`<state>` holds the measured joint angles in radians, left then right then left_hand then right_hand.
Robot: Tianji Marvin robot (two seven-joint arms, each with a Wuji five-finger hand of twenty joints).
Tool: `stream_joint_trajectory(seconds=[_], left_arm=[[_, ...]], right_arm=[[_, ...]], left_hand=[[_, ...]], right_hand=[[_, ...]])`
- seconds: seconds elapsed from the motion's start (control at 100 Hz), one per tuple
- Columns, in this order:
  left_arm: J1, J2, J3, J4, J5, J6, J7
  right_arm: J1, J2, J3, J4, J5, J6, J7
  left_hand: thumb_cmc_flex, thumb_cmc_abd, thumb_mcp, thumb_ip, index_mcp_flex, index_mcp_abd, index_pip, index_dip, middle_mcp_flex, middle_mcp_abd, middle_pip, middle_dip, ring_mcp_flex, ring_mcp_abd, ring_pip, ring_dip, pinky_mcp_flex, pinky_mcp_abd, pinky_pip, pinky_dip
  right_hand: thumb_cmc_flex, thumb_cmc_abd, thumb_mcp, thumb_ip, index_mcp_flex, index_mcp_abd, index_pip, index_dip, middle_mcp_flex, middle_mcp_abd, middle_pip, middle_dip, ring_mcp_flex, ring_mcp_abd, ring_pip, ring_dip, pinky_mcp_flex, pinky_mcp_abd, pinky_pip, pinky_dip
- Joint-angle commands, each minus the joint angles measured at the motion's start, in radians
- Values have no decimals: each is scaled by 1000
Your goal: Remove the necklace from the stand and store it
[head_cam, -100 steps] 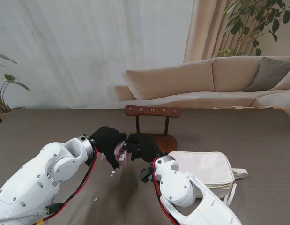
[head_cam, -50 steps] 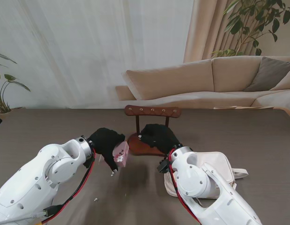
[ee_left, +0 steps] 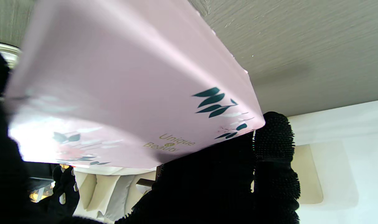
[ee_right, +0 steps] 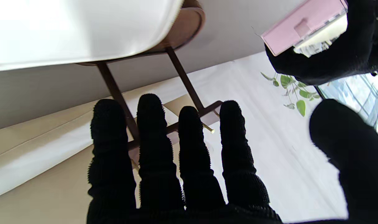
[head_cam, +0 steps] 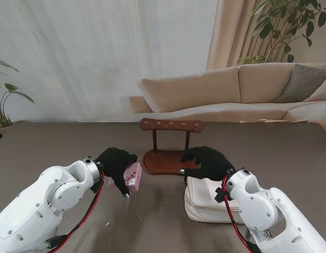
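Note:
My left hand (head_cam: 115, 162) is shut on a small pink jewellery box (head_cam: 133, 175) printed with leaves, holding it just above the table. The box (ee_left: 129, 93) fills the left wrist view, with my fingers (ee_left: 274, 146) curled under its edge. The brown wooden necklace stand (head_cam: 171, 125) is in the middle; no necklace shows on its pegs. My right hand (head_cam: 206, 162) hovers open, fingers spread, over the right end of the stand's base and the far edge of the bag. In the right wrist view my right hand (ee_right: 176, 174) faces the stand's posts (ee_right: 114, 90) and the box (ee_right: 301, 28).
A white zipped bag (head_cam: 213, 199) lies on the table to the right of the stand, partly under my right hand. A beige sofa (head_cam: 231, 89) and curtains stand beyond the table's far edge. Tiny white scraps (head_cam: 107, 224) lie near my left arm.
My right hand has left the pink box and swung right, past the stand's base to above the bag. My left hand keeps the box, now slightly nearer to me.

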<state>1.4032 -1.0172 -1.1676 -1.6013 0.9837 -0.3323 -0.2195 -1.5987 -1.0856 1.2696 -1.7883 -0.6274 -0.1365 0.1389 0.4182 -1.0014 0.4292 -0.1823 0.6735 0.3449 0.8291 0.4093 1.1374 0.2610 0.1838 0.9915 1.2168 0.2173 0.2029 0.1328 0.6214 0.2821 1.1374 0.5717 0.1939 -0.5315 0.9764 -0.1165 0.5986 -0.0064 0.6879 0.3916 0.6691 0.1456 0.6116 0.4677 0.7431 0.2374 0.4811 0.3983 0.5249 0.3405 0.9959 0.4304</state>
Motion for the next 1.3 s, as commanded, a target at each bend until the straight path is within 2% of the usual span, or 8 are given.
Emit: stream_joint_trajectory(seconds=[0.0,0.08,0.19,0.37,0.68,0.87,1.1,1.29], left_arm=[[8,0,-7,-7,3,4,-21],[18,0,-15,-12,6,7,-22],[28,1,-25,-19,10,11,-25],[43,1,-37,-30,16,15,-30],[56,2,-45,-42,17,24,-41],[63,2,-51,-48,18,26,-46],[70,3,-56,-52,20,27,-49],[76,3,-62,-55,23,27,-50]], right_arm=[[-26,19,19,9,-9,-12,25],[-52,28,57,9,-46,-52,50],[-85,40,107,7,-112,-114,79],[-133,52,169,8,-220,-183,97],[-164,61,206,23,-333,-230,90],[-153,64,192,42,-403,-228,67],[-142,69,176,60,-484,-254,33],[-152,70,183,55,-488,-278,27]], left_hand=[[530,146,537,-10,114,-174,647,64,117,-105,162,91,91,-148,126,2,-3,24,68,20],[530,145,537,-10,114,-174,647,64,117,-103,161,91,91,-148,126,2,-3,24,68,20],[531,146,536,-10,114,-174,647,64,116,-102,161,91,91,-148,125,2,-4,25,67,20],[532,145,535,-9,114,-174,646,64,117,-103,161,91,91,-146,125,2,-4,26,68,20],[532,145,534,-9,113,-174,645,64,117,-102,161,91,92,-147,125,3,-4,26,68,20],[532,146,534,-9,113,-174,645,64,117,-102,161,91,90,-147,125,3,-3,25,68,20],[531,146,534,-9,113,-174,645,64,117,-103,161,91,92,-148,126,4,-3,25,68,20],[532,145,534,-9,113,-174,645,64,118,-102,161,91,92,-147,127,4,-3,24,69,20]], right_hand=[[-50,-3,-70,11,-43,-33,-11,-9,-56,-35,-10,-21,-47,-26,-35,-19,-283,-45,-46,24],[-50,15,-134,16,-81,-41,-31,-21,-100,-46,-27,-35,-93,-38,-76,-38,-316,-61,-99,22],[-58,70,-288,52,-139,-59,-69,-44,-162,-65,-62,-60,-162,-54,-155,-74,-361,-82,-199,22],[-167,32,-200,62,-226,-29,-121,-68,-261,-69,-114,-91,-260,-73,-267,-126,-431,-111,-359,-6],[-246,56,-193,56,-395,122,-163,-129,-433,-5,-180,-192,-430,-59,-440,-247,-518,-134,-632,-42],[-267,52,-187,55,-485,221,-159,-154,-497,30,-200,-227,-505,-38,-478,-284,-576,-141,-687,-39],[-276,45,-186,51,-501,256,-148,-172,-498,32,-215,-242,-512,-48,-479,-295,-580,-138,-699,-34],[-282,44,-188,45,-505,259,-134,-186,-496,25,-214,-244,-508,-54,-470,-295,-582,-138,-705,-30]])
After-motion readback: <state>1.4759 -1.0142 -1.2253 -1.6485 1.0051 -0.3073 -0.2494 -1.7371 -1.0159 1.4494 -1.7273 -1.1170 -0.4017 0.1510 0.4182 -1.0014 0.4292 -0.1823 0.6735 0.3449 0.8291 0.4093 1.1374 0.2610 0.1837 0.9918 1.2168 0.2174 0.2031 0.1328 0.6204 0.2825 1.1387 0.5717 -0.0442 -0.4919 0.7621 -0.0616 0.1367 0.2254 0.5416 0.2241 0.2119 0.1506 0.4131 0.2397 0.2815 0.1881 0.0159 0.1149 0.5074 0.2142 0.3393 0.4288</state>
